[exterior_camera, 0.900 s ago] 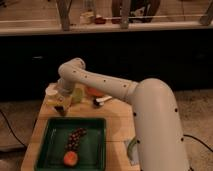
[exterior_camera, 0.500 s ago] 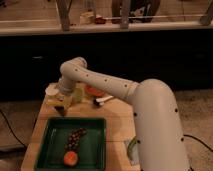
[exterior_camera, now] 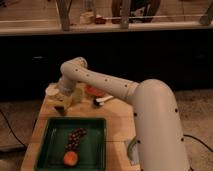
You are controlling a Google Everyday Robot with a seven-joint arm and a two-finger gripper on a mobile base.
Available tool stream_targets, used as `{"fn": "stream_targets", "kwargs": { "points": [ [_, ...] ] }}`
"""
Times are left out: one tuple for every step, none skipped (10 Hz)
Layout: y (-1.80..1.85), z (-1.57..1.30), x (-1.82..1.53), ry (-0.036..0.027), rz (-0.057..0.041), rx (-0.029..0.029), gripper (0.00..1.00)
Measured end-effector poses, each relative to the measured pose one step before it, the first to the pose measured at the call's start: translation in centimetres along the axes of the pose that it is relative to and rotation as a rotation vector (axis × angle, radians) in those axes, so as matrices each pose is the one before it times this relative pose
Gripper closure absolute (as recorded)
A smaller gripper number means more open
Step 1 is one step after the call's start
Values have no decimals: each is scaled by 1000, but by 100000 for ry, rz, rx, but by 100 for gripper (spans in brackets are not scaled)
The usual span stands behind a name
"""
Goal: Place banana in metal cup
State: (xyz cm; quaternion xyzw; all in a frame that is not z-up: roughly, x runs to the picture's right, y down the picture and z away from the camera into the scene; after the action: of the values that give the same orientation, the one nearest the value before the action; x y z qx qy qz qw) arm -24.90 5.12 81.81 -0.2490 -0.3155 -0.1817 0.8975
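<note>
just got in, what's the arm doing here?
The robot's one arm reaches over the far-left corner of the wooden table, with its pincer well above the tabletop. Whether it actually has the yellow banana is unclear. Nearer the camera, a green tray holds dark grapes and an orange fruit.

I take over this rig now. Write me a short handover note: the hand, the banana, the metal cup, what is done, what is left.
Hand: well above the table at its far corner, beside a pale round dish.
Banana: a yellow piece sits below the hand; held or lying, I cannot tell.
Metal cup: I cannot pick it out.
Done: nothing sure.
Left: banana into cup.
Green tray holds grapes and an orange.
</note>
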Motion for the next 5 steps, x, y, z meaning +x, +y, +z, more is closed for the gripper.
{"fn": "stream_targets", "kwargs": {
  "points": [
    [-7, 4, -17, -7, -24, -1, 20],
    [-24, 38, -88, -42, -120, -38, 20],
    [-2, 1, -10, -4, -19, 1, 20],
    [13, -10, 39, 19, 54, 5, 20],
    [-4, 5, -20, -9, -32, -6, 20]
  ]
}}
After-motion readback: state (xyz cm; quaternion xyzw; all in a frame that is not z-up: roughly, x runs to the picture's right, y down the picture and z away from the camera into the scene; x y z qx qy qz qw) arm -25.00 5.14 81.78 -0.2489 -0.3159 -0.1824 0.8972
